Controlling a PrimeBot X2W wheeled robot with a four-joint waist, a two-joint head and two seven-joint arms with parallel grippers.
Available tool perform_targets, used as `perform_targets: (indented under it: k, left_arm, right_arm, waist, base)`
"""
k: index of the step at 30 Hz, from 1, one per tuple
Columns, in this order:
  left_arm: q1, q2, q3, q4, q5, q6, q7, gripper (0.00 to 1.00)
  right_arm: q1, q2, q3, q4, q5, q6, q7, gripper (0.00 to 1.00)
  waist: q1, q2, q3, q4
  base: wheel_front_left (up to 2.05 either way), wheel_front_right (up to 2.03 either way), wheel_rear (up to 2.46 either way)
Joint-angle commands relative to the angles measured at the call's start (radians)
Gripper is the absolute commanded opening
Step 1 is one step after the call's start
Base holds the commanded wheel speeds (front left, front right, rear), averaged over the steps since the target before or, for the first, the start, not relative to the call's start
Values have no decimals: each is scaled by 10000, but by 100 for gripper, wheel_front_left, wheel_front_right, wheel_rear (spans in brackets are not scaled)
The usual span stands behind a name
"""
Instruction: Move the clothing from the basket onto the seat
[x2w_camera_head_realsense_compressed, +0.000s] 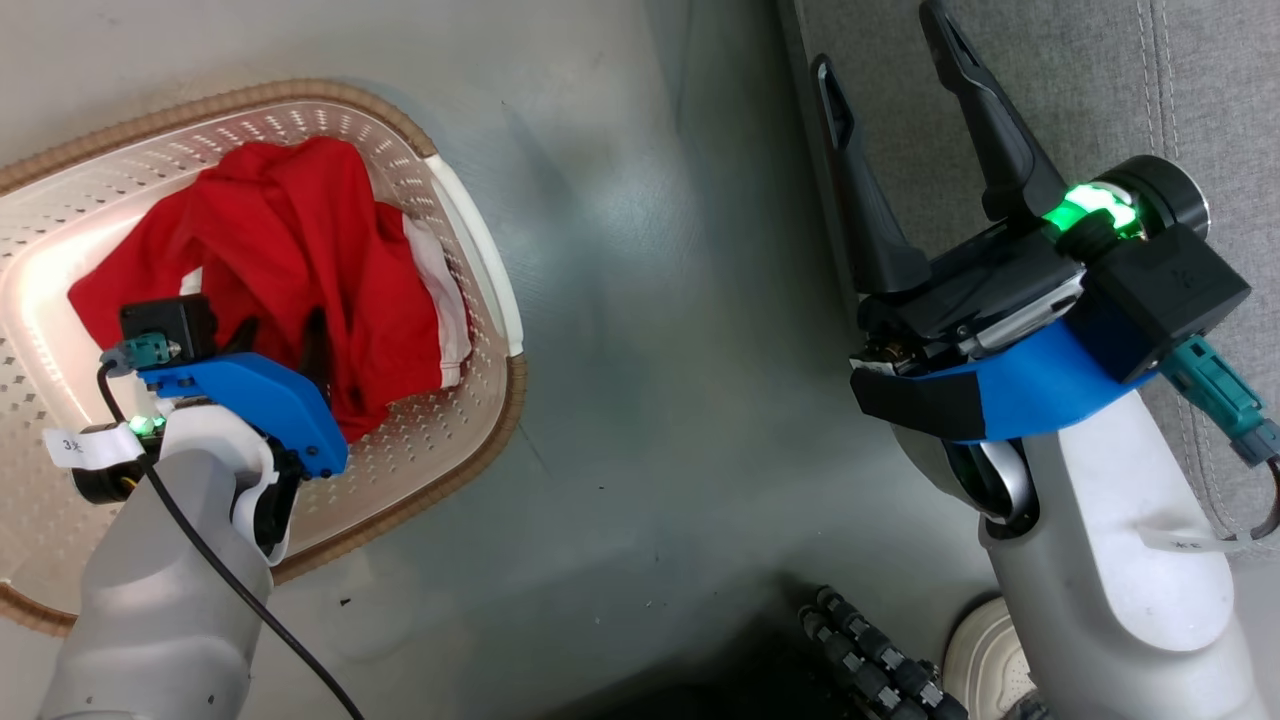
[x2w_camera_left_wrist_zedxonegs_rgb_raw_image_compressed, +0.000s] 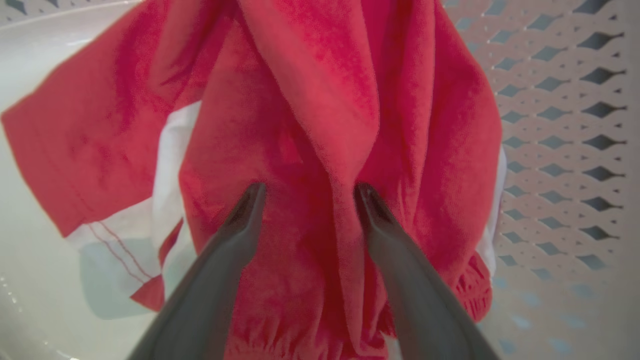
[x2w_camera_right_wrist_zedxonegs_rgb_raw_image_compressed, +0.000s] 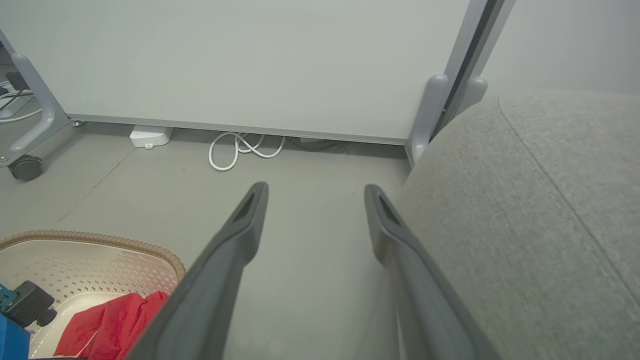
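The left gripper (x2w_camera_left_wrist_zedxonegs_rgb_raw_image_compressed: 307, 192) is reaching down into the basket (x2w_camera_head_realsense_compressed: 514, 395), its jaws standing released and apart and pressing into the red clothing (x2w_camera_left_wrist_zedxonegs_rgb_raw_image_compressed: 310, 100); a raised fold of that cloth is lying between them, unpinched. The right gripper (x2w_camera_right_wrist_zedxonegs_rgb_raw_image_compressed: 315, 192) is hovering over the floor (x2w_camera_right_wrist_zedxonegs_rgb_raw_image_compressed: 310, 240), jaws likewise released and holding nothing; the seat (x2w_camera_right_wrist_zedxonegs_rgb_raw_image_compressed: 525, 210) is lying just beside the outer side of one jaw.

The grey floor (x2w_camera_head_realsense_compressed: 640, 380) is carrying the basket (x2w_camera_head_realsense_compressed: 400, 450), the seat (x2w_camera_head_realsense_compressed: 1100, 80) is standing nearby, and a white cable (x2w_camera_right_wrist_zedxonegs_rgb_raw_image_compressed: 235, 150) is lying coiled beside the partition (x2w_camera_right_wrist_zedxonegs_rgb_raw_image_compressed: 250, 60).
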Motion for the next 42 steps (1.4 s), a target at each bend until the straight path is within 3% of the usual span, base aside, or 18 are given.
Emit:
perform_targets:
  k: [1,5,7,9,29,33,42]
  left_arm:
    - [-244,-18,-64,91,-58,-5,6,100]
    - [-407,-74,-257,190,-285,-5,73,100]
    - [-457,-90,-417,233,-380,-5,174,41]
    - [-467,-121,-572,232,-486,-5,271,0]
    - [-339,-160,-1714,378,-1489,-5,250,0]
    - [-84,-376,-2140,332,-1578,-5,181,0]
    - [832,-892,-3267,-16,-2074,-5,-188,0]
  right_arm:
    - [-175,41,31,-77,44,1,-90,100]
    - [-195,50,70,-112,60,1,-109,100]
    - [-196,54,54,-90,46,1,-131,100]
    - [-190,55,62,-39,47,1,-145,100]
    - [-269,51,139,307,15,1,-133,100]
    - [-210,46,138,720,-17,1,-118,100]
    - [212,-474,339,1878,118,1,95,100]
  waist:
    - [-3,0,81,-60]
    - [-3,0,172,-106]
    - [-3,0,185,-113]
    - [-3,0,181,-118]
    - [-3,0,-406,130]
    - [-3,0,-1132,351]
    - [-3,0,-3861,1140]
  base:
    - [0,0,0]
    - [0,0,0]
    - [0,0,0]
    - [0,0,0]
    - [0,0,0]
    - [0,0,0]
    - [0,0,0]
